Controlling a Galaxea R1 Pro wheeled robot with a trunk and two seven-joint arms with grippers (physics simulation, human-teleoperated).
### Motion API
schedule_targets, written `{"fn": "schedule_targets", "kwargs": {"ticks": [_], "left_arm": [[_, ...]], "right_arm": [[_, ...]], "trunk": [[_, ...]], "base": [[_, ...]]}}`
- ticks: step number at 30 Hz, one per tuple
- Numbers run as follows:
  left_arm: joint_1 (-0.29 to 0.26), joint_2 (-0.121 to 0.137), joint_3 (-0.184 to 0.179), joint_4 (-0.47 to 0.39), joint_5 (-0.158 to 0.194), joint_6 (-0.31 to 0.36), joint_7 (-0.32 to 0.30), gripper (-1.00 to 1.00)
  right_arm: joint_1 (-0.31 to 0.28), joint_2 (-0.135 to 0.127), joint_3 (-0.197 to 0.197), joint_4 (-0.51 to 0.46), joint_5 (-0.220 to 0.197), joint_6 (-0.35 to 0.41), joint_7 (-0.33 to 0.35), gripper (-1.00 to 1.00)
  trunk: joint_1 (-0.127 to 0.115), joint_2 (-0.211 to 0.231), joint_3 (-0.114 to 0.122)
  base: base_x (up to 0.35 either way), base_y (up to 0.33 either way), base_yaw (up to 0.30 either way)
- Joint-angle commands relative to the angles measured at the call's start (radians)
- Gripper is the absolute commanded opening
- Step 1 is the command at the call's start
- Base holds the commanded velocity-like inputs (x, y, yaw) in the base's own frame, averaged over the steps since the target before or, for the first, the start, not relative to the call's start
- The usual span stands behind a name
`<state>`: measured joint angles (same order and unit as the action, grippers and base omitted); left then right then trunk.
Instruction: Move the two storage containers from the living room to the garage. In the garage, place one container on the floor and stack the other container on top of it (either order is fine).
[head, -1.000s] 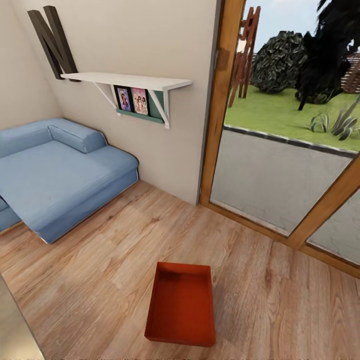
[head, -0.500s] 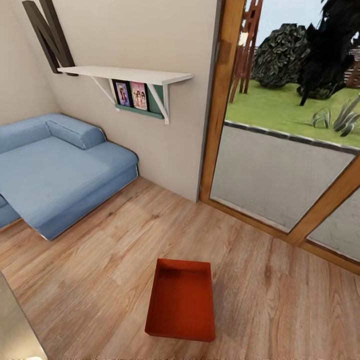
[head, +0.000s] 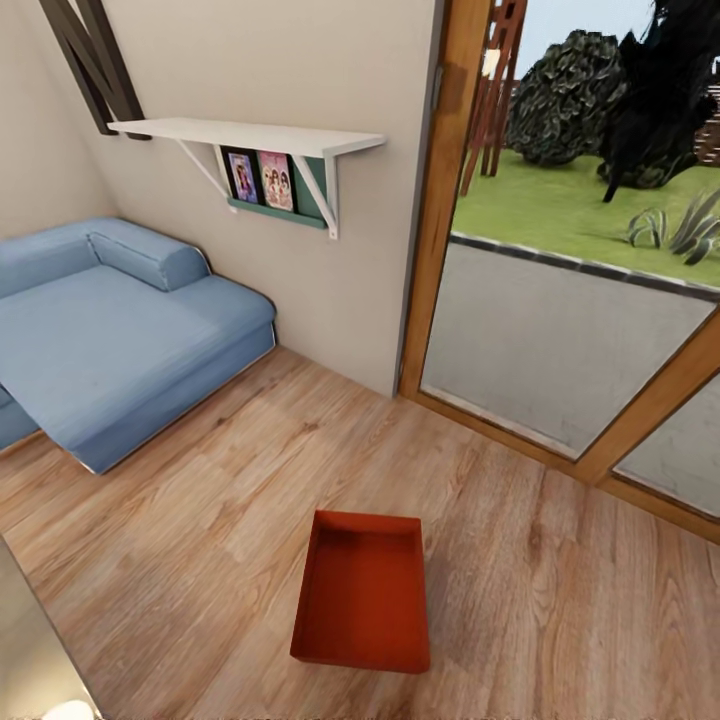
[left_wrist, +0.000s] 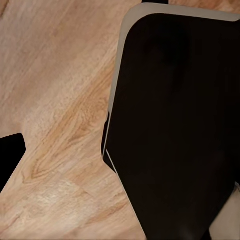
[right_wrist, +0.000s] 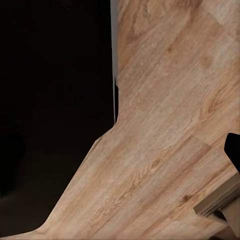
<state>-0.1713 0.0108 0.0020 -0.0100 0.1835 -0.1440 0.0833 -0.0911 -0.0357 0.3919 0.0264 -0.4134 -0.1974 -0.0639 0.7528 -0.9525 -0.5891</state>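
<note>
Head view: one red-orange container (head: 362, 592) lies flat on the wood floor (head: 200, 520) of the living room, open top up, nothing inside it, near the lower middle of the picture. To its left, well apart, stands the blue sofa (head: 110, 335) against the cream wall (head: 340, 290). Above the sofa a white shelf (head: 250, 138) is fixed to the wall, with small pictures (head: 262, 178) under it and a dark letter shape (head: 90, 60) standing at its far end. To the right, a glass door in a wood frame (head: 445, 200) looks out on paving, grass and bushes.

Against the earlier pictures, the whole scene has slid a little: the shelf and the letter sit higher and further left, and the container sits slightly higher in the picture. That fits a move of the camera; the container keeps its place on the planks relative to the sofa and the door frame.

The left wrist view shows wood planks and a large black body part of the robot (left_wrist: 175, 130) with a pale edge. The right wrist view shows the same planks beside another black part (right_wrist: 50, 110). Neither gripper's fingers can be made out, so I cannot tell whether they are apart or closed.
</note>
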Motion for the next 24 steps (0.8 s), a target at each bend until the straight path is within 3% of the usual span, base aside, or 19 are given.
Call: {"fn": "schedule_targets", "kwargs": {"ticks": [1, 24], "left_arm": [[0.0, 0.0, 0.0, 0.001, 0.005, -0.003, 0.001, 1.0], [0.0, 0.0, 0.0, 0.001, 0.005, -0.003, 0.001, 1.0]], "right_arm": [[-0.001, 0.0, 0.008, 0.003, -0.007, -0.005, -0.001, 1.0], [-0.001, 0.0, 0.008, 0.003, -0.008, -0.005, -0.001, 1.0]], "trunk": [[0.0, -0.001, -0.002], [0.0, -0.001, -0.039]], "base": [[0.0, 0.0, 0.0], [0.0, 0.0, 0.0]]}}
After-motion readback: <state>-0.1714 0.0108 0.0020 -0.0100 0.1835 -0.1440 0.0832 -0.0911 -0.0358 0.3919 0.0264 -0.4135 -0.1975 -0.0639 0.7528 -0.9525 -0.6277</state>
